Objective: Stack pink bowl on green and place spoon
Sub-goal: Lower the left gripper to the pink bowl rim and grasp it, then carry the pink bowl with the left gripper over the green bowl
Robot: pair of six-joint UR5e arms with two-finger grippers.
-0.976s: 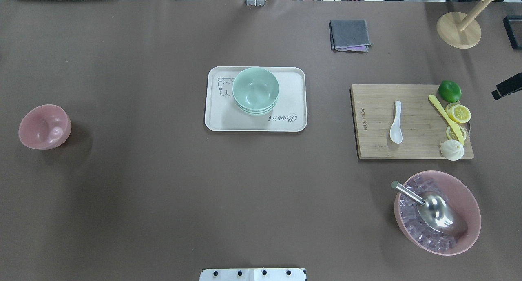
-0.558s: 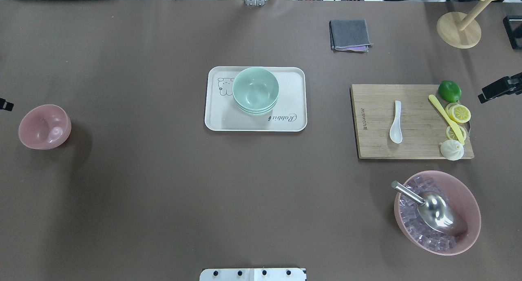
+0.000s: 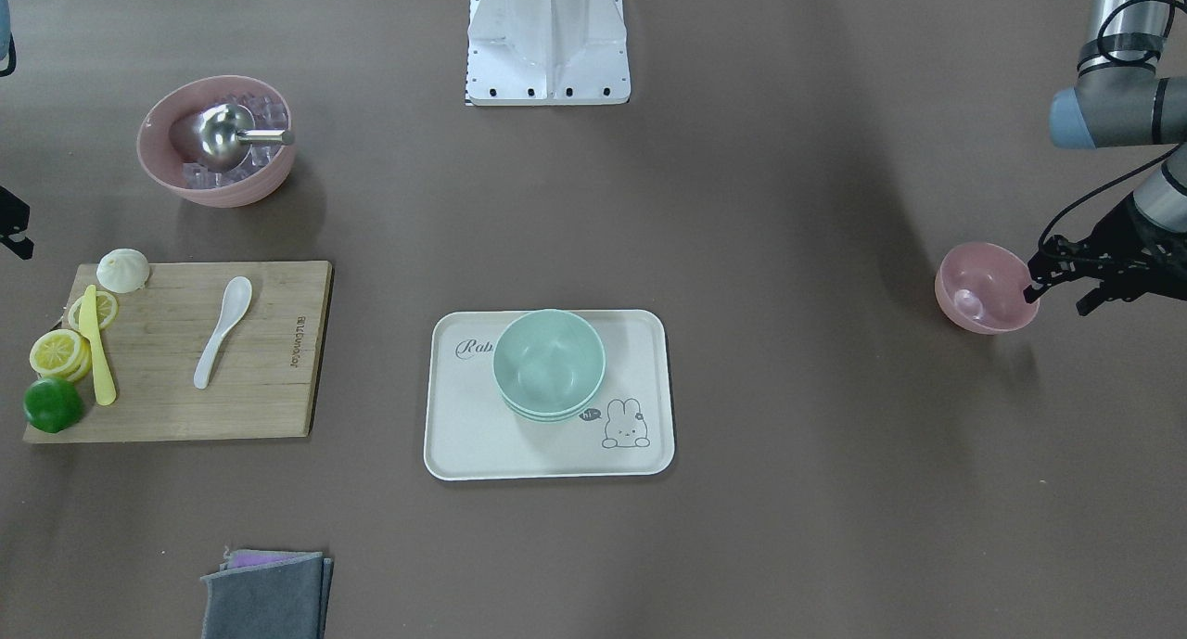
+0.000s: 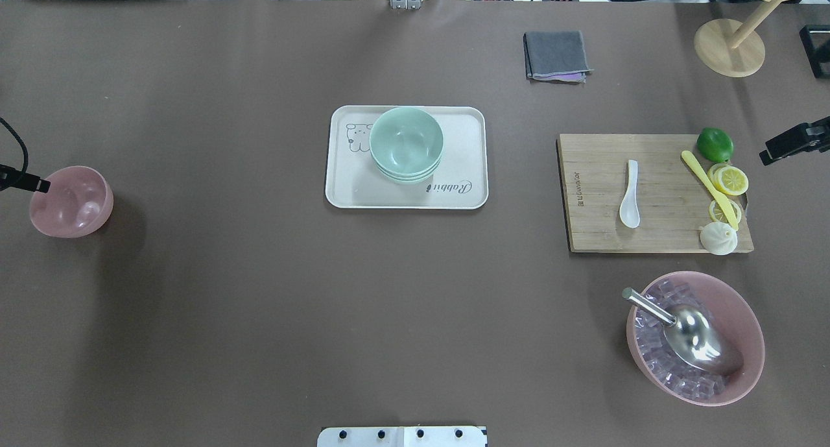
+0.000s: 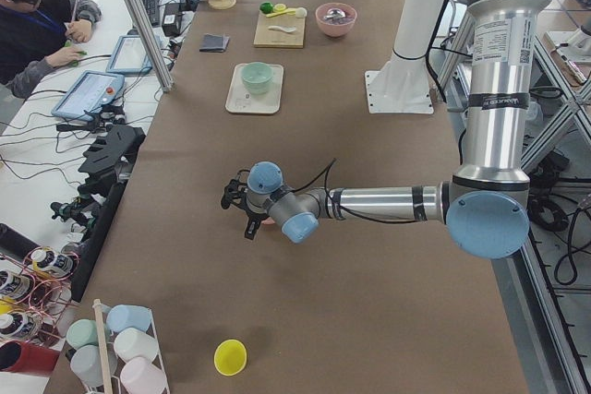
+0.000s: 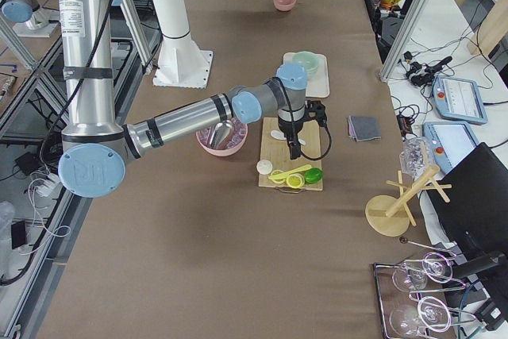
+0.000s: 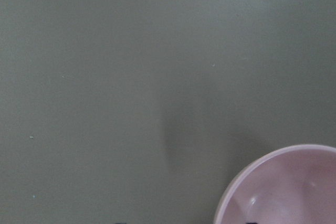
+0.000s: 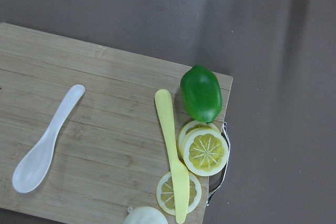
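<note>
The pink bowl (image 4: 70,202) sits directly under the left gripper (image 3: 1054,298), unmoved. One second ago this gripper was outside the overhead view. It has now come in, jaws spread, with one finger (image 4: 29,185) over the bowl's rim. Judged: approach nearly complete, grasp not yet made. The green bowl (image 4: 406,142) on its tray (image 4: 467,194) lies well beyond. The right gripper (image 4: 778,150) still hangs just outside the board (image 4: 596,233). The spoon (image 4: 629,195) lies inward of it, untouched. Its jaws are wide open.
</note>
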